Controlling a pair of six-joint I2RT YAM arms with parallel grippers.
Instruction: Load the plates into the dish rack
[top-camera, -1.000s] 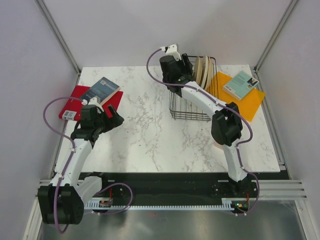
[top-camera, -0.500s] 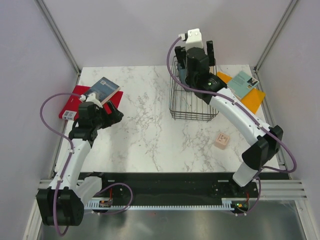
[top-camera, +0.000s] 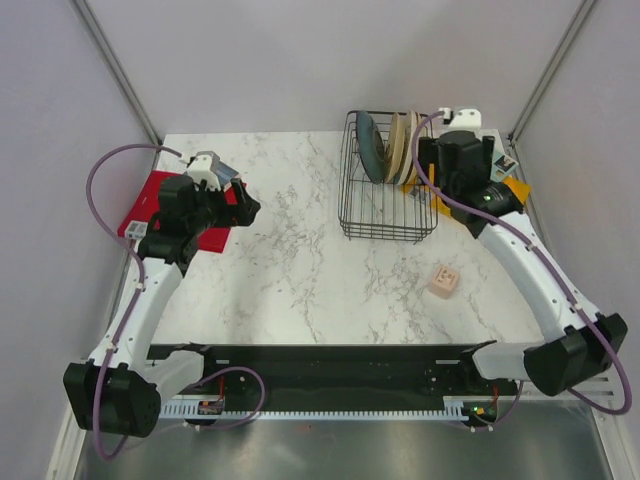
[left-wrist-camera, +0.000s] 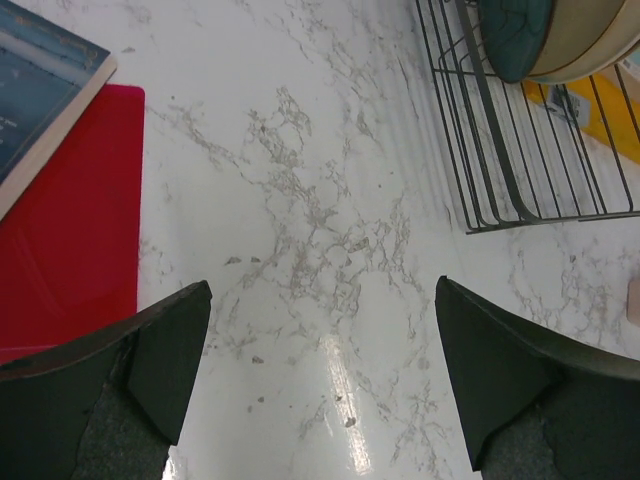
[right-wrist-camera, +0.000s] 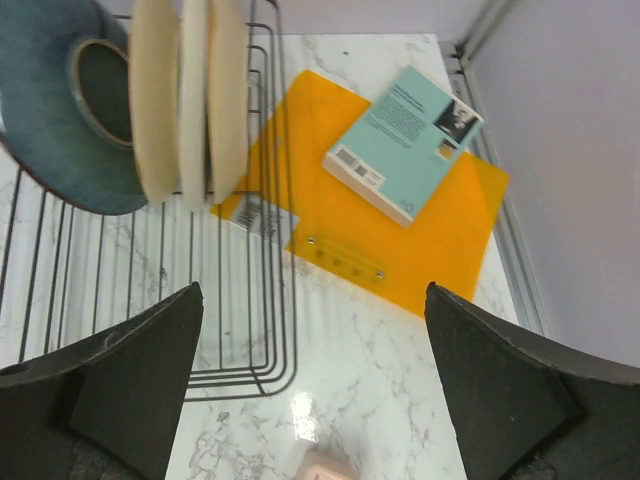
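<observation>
The black wire dish rack (top-camera: 388, 205) stands at the back right of the marble table. Upright in it are a dark teal plate (top-camera: 370, 147) and three cream plates (top-camera: 401, 143) side by side; in the right wrist view the teal plate (right-wrist-camera: 55, 115) is left of the cream plates (right-wrist-camera: 185, 95). My right gripper (top-camera: 452, 175) hovers open and empty just right of the rack, over its edge (right-wrist-camera: 270, 250). Open and empty too, my left gripper (top-camera: 238, 200) hangs over bare marble at the left, the rack (left-wrist-camera: 520, 150) far off to its right.
A red board (top-camera: 150, 205) with a dark blue book (left-wrist-camera: 40, 90) lies at the left. An orange board (right-wrist-camera: 400, 230) carrying a pale teal book (right-wrist-camera: 405, 140) lies right of the rack. A small pink block (top-camera: 443, 282) sits on the marble in front of the rack.
My right arm swung from above the rack to its right side and its jaws opened wider. The dark teal plate now shows standing in the rack. My left arm shifted slightly back and right.
</observation>
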